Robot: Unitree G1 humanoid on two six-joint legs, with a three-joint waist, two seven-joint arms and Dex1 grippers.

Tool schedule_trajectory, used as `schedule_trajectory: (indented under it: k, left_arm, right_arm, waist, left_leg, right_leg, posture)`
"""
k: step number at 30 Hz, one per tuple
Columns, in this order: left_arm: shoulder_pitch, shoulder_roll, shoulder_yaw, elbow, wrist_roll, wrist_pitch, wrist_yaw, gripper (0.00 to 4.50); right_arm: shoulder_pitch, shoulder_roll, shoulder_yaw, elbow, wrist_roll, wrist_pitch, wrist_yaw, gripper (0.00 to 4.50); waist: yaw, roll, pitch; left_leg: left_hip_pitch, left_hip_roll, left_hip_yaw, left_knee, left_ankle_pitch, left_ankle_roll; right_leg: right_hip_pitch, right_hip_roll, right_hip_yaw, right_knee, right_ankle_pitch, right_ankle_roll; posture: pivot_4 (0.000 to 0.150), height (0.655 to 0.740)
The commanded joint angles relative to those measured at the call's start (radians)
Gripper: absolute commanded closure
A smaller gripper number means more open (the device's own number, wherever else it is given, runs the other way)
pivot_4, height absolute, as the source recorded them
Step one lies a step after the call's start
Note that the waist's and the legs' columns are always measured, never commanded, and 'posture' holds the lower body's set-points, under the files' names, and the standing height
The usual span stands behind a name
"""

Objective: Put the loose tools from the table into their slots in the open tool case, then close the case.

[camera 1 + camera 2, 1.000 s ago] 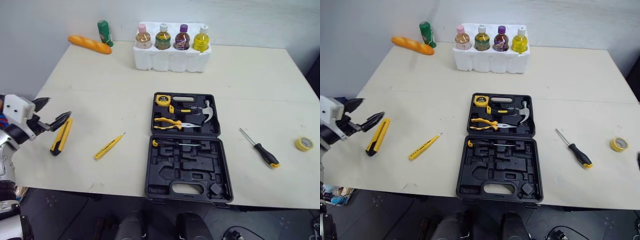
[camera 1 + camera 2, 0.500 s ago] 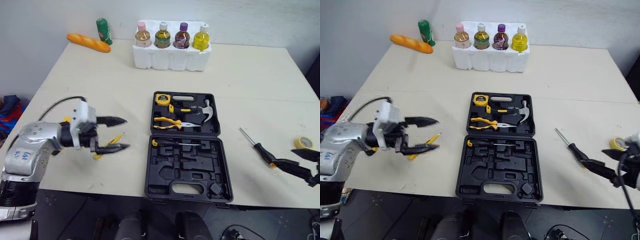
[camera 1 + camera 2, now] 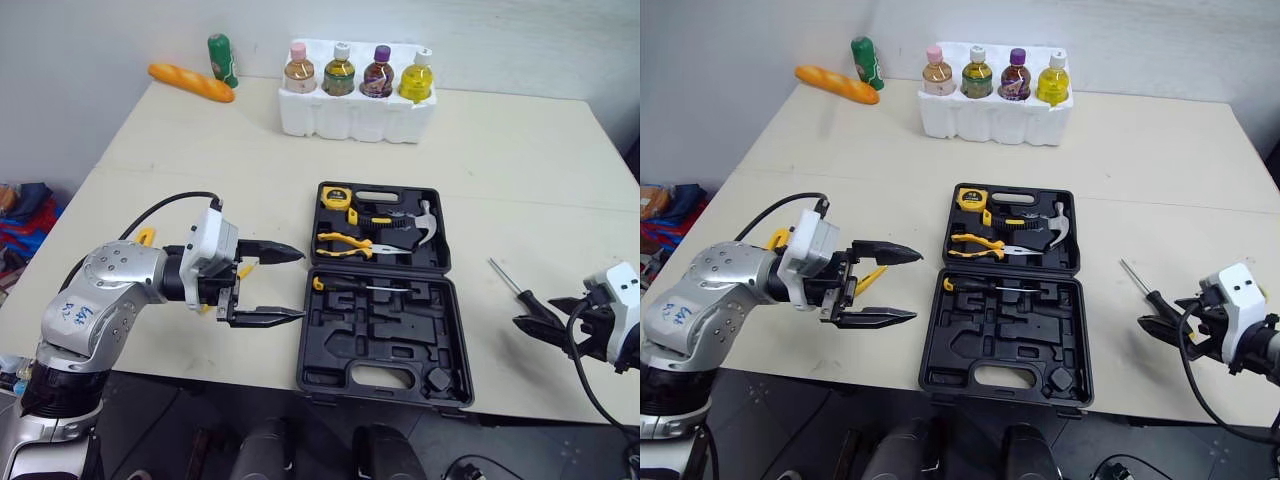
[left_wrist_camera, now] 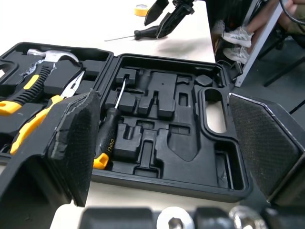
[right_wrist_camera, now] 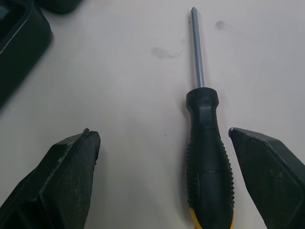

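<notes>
The open black tool case (image 3: 380,335) lies at the table's front middle. Its far half holds a tape measure (image 3: 331,198), pliers (image 3: 345,240) and a hammer (image 3: 415,225); a small screwdriver (image 3: 360,288) sits in the near half. My left gripper (image 3: 290,285) hovers open just left of the case, pointing at it. A yellow tester pen (image 3: 872,278) is partly hidden behind it, and a yellow utility knife (image 3: 145,237) lies further left. On the right, my right gripper (image 5: 162,133) is open, with the black-handled screwdriver (image 5: 207,143) lying on the table between its fingers. A yellow tape roll (image 4: 140,9) lies beyond it.
A white foam holder (image 3: 355,110) with several bottles stands at the back. A bread loaf (image 3: 190,83) and a green can (image 3: 222,60) are at the back left. The case's near edge is close to the table's front edge.
My left gripper has moved right, close to the case, hiding most of the tester pen. My right gripper has moved in so its open fingers straddle the screwdriver handle.
</notes>
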Motion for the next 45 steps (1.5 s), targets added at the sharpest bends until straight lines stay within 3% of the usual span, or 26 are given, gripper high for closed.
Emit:
schedule_trajectory:
  k: [1,12,15,20,21,27,35,39,45]
  left_arm:
    - [0.017,0.012,0.034,-0.058,-0.029,0.003,0.007,0.04]
    - [0.062,0.008,0.062,-0.126,-0.071,0.03,0.054,0.04]
    - [0.067,0.009,0.076,-0.14,-0.082,0.035,0.068,0.0]
    - [0.066,-0.017,0.086,-0.144,-0.094,0.045,0.128,0.0]
    - [0.065,-0.022,0.084,-0.144,-0.1,0.051,0.135,0.0]
    - [0.026,-0.054,0.079,-0.102,-0.11,0.032,0.131,0.0]
    - [0.006,-0.084,0.004,-0.041,0.039,-0.145,0.073,0.0]
    - [-0.03,-0.108,0.003,0.003,0.099,-0.259,0.06,0.0]
    - [0.0,-0.054,0.014,0.013,0.089,-0.262,-0.001,0.0]
  right_arm:
    - [-0.009,-0.002,-0.009,0.032,-0.003,0.028,0.041,0.0]
    - [-0.044,0.042,0.003,0.168,-0.087,-0.049,0.106,0.0]
    - [-0.036,0.039,0.021,0.182,-0.103,-0.05,0.134,0.78]
    - [-0.032,0.038,0.013,0.221,-0.145,-0.125,0.165,3.38]
    - [-0.038,0.042,0.008,0.229,-0.154,-0.155,0.171,3.58]
    - [-0.019,0.05,-0.031,0.193,-0.179,-0.321,0.23,3.57]
    - [-0.041,0.017,-0.009,-0.013,-0.191,-0.434,0.295,3.57]
    - [-0.127,-0.035,0.064,-0.14,-0.15,-0.381,0.368,3.57]
    - [-0.246,-0.131,0.205,-0.272,-0.135,-0.321,0.466,3.57]
  waist:
    - [0.0,0.0,0.0]
    - [-0.002,0.0,0.0]
    - [-0.001,0.0,0.0]
    - [0.0,0.0,0.0]
    - [0.0,0.0,0.0]
    - [0.0,0.0,0.0]
    - [-0.001,0.002,0.0]
    - [-0.001,0.002,0.0]
    - [-0.002,0.002,0.0]
  left_leg:
    - [0.0,0.0,0.0,0.0,0.0,0.0]
    - [0.0,0.0,-0.001,0.0,0.0,0.0]
    - [0.0,0.0,-0.001,0.001,0.0,0.0]
    - [0.0,0.0,-0.001,0.001,0.0,0.0]
    - [0.0,0.0,-0.001,0.001,0.0,0.0]
    - [0.0,0.0,-0.001,0.001,0.0,0.0]
    - [0.001,0.0,0.0,0.002,0.0,0.0]
    - [0.001,0.0,0.001,0.003,0.0,0.0]
    - [0.0,0.0,-0.001,0.002,0.0,0.0]
  right_leg:
    - [0.0,0.0,0.0,0.0,0.0,0.0]
    - [0.0,0.0,0.0,0.0,0.0,0.0]
    - [0.001,0.0,0.0,0.0,0.0,0.0]
    - [0.001,0.0,0.0,0.0,0.0,0.0]
    - [0.001,0.0,0.0,0.0,0.0,0.0]
    - [0.001,0.0,0.0,0.0,0.0,0.0]
    - [0.001,0.001,-0.002,0.001,0.0,0.0]
    - [0.001,0.001,-0.001,0.001,0.001,0.0]
    - [0.001,0.0,-0.001,0.0,0.001,0.0]
  posture:
    - [0.15,0.74]
    - [0.15,0.74]
    - [0.15,0.74]
    - [0.15,0.74]
    - [0.15,0.74]
    - [0.15,0.74]
    - [0.15,0.74]
    - [0.15,0.74]
    - [0.15,0.74]
